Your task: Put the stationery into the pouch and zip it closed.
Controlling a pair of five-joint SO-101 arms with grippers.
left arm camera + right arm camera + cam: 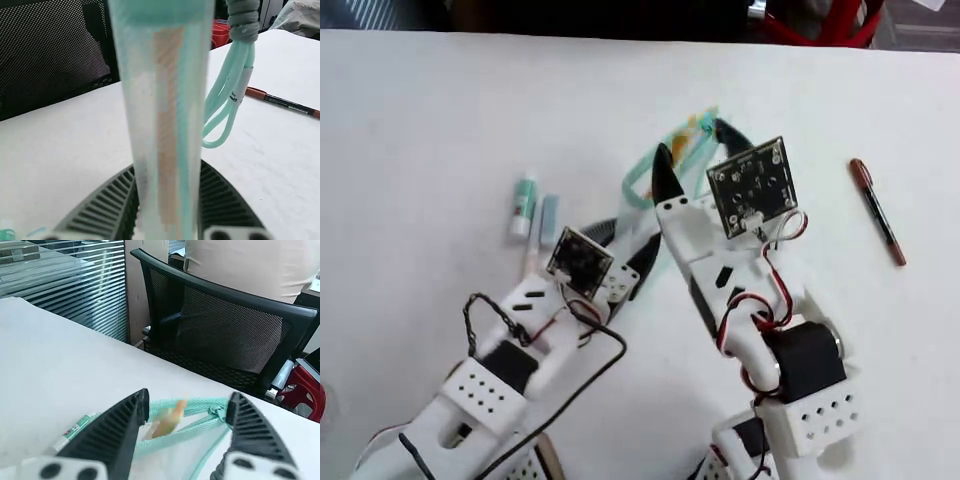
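Observation:
The clear pouch (638, 178) with mint-green trim lies mid-table. My left gripper (628, 240) is shut on its near edge; in the left wrist view that edge (165, 125) stands between the grey fingers (225, 205), with the pouch's green loop (222, 107) beside it. My right gripper (692, 140) is open, its black fingers (120, 425) astride the far zip end, where an orange bit (172, 421) shows. A glue stick (524, 205) and a pale blue piece (548, 220) lie left of the pouch. A brown pen (876, 210) lies to the right.
White table with open room at the back and far left. A black mesh chair (225, 335) stands beyond the far edge. A pale cushion-like thing sits behind it. Loose black cable (480, 310) hangs off the left arm.

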